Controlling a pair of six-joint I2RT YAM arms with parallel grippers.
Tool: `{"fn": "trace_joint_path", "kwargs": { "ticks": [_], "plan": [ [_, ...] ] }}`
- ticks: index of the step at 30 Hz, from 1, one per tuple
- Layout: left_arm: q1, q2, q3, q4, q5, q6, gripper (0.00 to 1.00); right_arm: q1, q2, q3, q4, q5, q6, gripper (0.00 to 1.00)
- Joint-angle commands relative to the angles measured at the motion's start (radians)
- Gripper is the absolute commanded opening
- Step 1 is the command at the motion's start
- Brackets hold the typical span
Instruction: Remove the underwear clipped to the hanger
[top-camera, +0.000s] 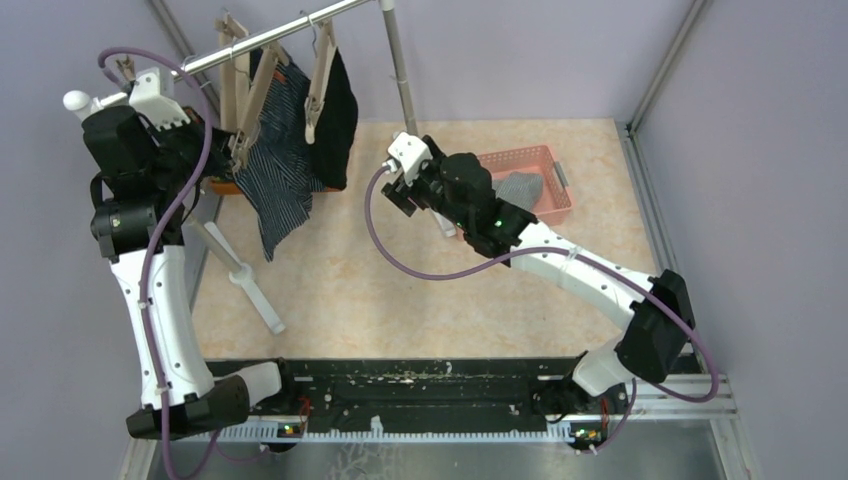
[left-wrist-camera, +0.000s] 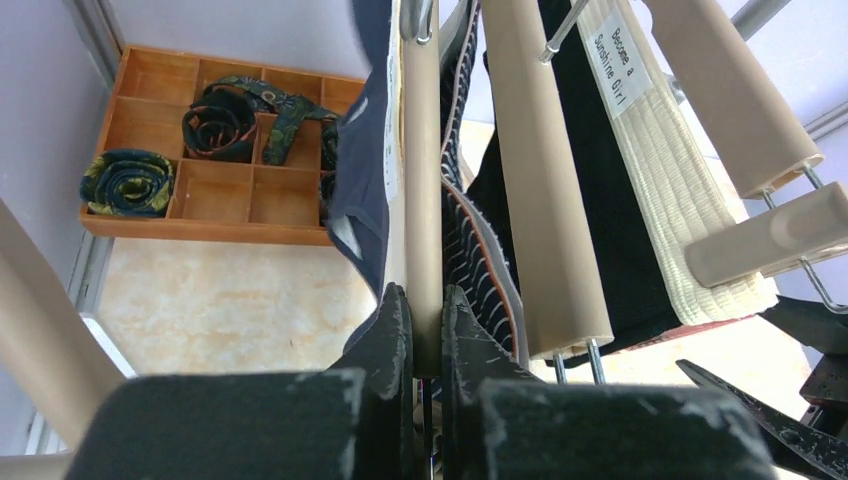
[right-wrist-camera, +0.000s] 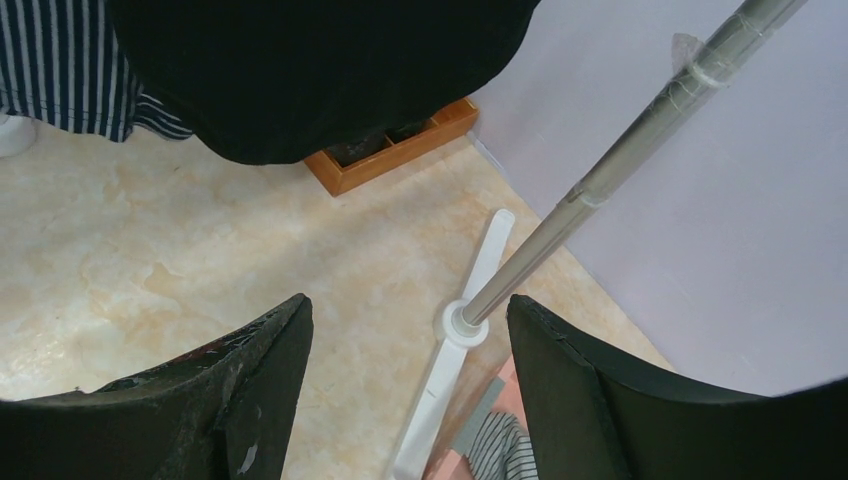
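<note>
Underwear hangs from beige clips on a hanger under the metal rail (top-camera: 270, 35): a navy-striped pair (top-camera: 283, 175) and a black pair (top-camera: 341, 120). My left gripper (top-camera: 228, 150) reaches in from the left. In the left wrist view it (left-wrist-camera: 426, 295) is shut on one beige clip arm (left-wrist-camera: 424, 190), with the navy-striped underwear (left-wrist-camera: 478, 262) on both sides of that clip. A black pair with a beige waistband (left-wrist-camera: 662, 195) hangs to the right. My right gripper (top-camera: 398, 190) stands open to the right of the black pair (right-wrist-camera: 320, 70), with nothing between its fingers (right-wrist-camera: 270, 370).
A wooden divided tray (left-wrist-camera: 140, 228) with dark rolled items sits behind the rack, by the wall. The rack's upright pole (right-wrist-camera: 600, 170) and white foot (right-wrist-camera: 470, 330) stand close to my right gripper. A pink basket (top-camera: 548, 160) holds a grey striped cloth (top-camera: 520, 188).
</note>
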Motion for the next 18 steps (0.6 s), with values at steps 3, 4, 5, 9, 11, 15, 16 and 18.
{"fn": "trace_joint_path", "kwargs": {
  "ticks": [3,4,5,9,11,15,16,18],
  "plan": [
    [0.002,-0.063,-0.052,0.167,-0.048,-0.003,0.0,0.011,0.021,0.054,0.046,-0.008,-0.01,0.72],
    [0.003,-0.07,-0.065,0.191,-0.052,-0.007,0.0,0.011,0.022,0.054,0.047,-0.01,-0.01,0.72],
    [0.002,-0.076,-0.076,0.212,-0.057,-0.011,0.0,0.011,0.023,0.053,0.046,-0.01,-0.011,0.72],
    [0.002,-0.082,-0.087,0.27,-0.073,-0.016,0.0,0.012,0.022,0.049,0.043,-0.006,-0.015,0.72],
    [0.002,-0.085,-0.088,0.295,-0.082,-0.016,0.0,0.009,0.02,0.046,0.044,0.001,-0.018,0.72],
    [0.002,-0.09,-0.065,0.283,-0.094,-0.001,0.0,0.01,0.012,0.035,0.047,0.01,-0.021,0.72],
    [0.002,-0.09,-0.054,0.264,-0.096,0.005,0.0,0.011,0.009,0.032,0.048,0.012,-0.021,0.72],
    [0.002,-0.097,-0.053,0.234,-0.099,0.019,0.0,0.011,0.005,0.026,0.05,0.012,-0.021,0.72]
  ]
}}
